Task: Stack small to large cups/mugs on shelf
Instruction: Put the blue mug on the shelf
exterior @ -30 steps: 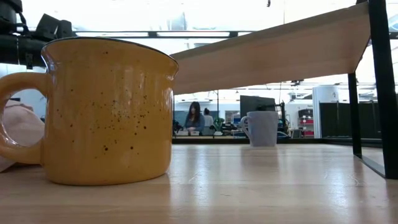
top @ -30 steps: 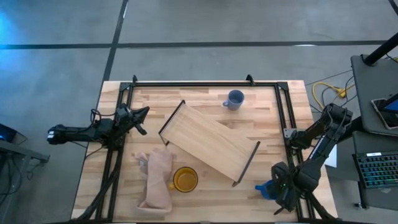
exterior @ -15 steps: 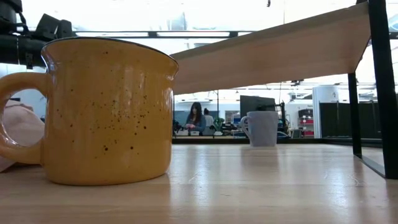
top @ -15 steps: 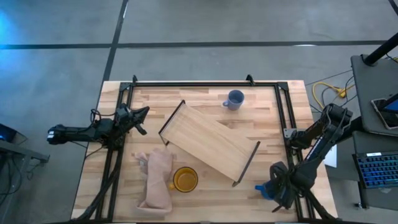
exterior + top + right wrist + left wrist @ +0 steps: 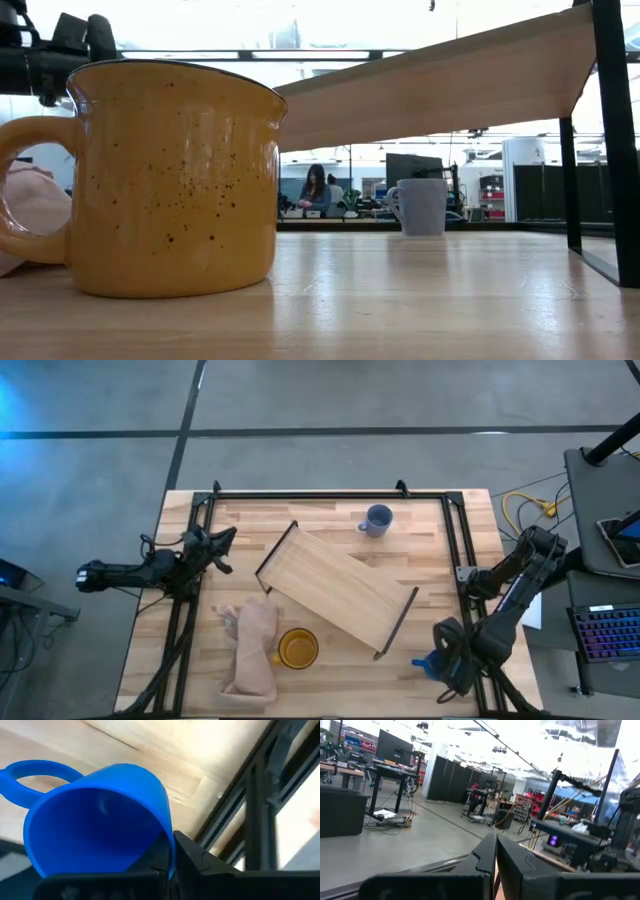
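Note:
The bright blue mug [image 5: 100, 815] is at the table's near right corner [image 5: 425, 663], and my right gripper [image 5: 172, 862] is shut on its rim. The yellow-orange mug [image 5: 297, 648] stands upright on its base near the front edge, large in the low view [image 5: 175, 180]. The grey-blue mug [image 5: 377, 520] stands upright at the far side [image 5: 420, 205]. The shelf [image 5: 335, 590] lies slantwise across the table's middle on its black end frames. My left gripper [image 5: 222, 545] hovers shut over the table's left edge, holding nothing. My right gripper has the blue mug's rim wall [image 5: 169, 851] between its two fingers, one finger inside the mug and one outside, on the side away from the handle [image 5: 35, 770]. The fingers come from above, almost straight down. The mug's base is hidden, so I cannot tell whether it is lifted.
A pale pink-beige cloth [image 5: 255, 650] lies crumpled beside the yellow-orange mug on its left. Black frame rails [image 5: 460, 560] run along the table's left, right and far sides. Bare wood shows between the shelf and the far rail.
My right gripper has shut on the blue mug's rim. My left arm has shifted slightly where it hovers. The mugs, shelf and cloth have stayed in place.

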Robot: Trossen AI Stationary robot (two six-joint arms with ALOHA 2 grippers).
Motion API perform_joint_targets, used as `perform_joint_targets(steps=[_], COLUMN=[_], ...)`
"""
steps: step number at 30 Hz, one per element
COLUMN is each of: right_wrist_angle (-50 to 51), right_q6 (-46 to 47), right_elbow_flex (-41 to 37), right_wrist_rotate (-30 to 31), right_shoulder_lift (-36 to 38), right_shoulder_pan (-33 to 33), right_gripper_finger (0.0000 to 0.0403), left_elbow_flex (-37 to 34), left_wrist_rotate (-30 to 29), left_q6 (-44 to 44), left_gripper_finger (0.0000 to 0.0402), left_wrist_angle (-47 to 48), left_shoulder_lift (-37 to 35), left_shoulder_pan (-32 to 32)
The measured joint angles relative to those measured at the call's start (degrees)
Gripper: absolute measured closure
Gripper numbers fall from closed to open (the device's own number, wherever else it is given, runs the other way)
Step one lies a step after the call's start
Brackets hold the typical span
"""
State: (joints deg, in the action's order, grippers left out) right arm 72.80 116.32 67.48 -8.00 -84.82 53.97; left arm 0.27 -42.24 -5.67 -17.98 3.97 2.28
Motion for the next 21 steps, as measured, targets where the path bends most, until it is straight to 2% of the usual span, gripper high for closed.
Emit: perform_joint_targets(steps=[8, 15, 21], right_wrist_angle=[17.88, 16.92, 17.13], right_q6=[-20.33, -32.4, -52.89], right_elbow_flex=[18.12, 30.33, 34.78], right_wrist_rotate=[0.96, 9.81, 17.23], right_shoulder_lift=[0.04, 1.3, -0.57], right_shoulder_pan=[-10.11, -15.11, -24.76], right_gripper_finger=[0.0394, 0.0394, 0.0394], left_elbow_flex=[-0.02, -0.02, 0.0], left_wrist_rotate=[-0.02, -0.02, -0.02], left_q6=[0.02, 0.04, 0.04], left_gripper_finger=[0.0402, 0.0402, 0.0402], left_wrist_angle=[-1.02, -0.69, -0.69], left_shoulder_lift=[0.09, 0.13, 0.29], left_shoulder_pan=[0.0, 0.0, 0.0])
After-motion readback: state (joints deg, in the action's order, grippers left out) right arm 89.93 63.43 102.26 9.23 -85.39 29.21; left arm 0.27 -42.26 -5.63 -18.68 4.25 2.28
